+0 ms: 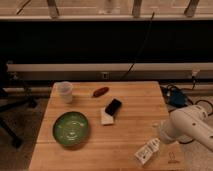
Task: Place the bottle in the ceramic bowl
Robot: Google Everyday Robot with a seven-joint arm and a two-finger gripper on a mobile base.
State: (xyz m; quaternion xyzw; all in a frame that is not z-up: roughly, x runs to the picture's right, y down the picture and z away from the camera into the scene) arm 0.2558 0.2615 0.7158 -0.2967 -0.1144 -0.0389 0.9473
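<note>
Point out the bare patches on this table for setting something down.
On the table, bare wood lies back right, between the black block and the right edge, and along the front between the ceramic bowl and the bottle. Crowded: the front right corner, where the gripper hangs by the bottle.

White arm (191, 126) angles in from the right — gripper (160, 140) low (lower right).

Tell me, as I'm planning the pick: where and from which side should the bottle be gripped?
Probably grip the bottle mid-body from above, across its width: it lies on its side, diagonally. The pincer is close beside it.
</note>
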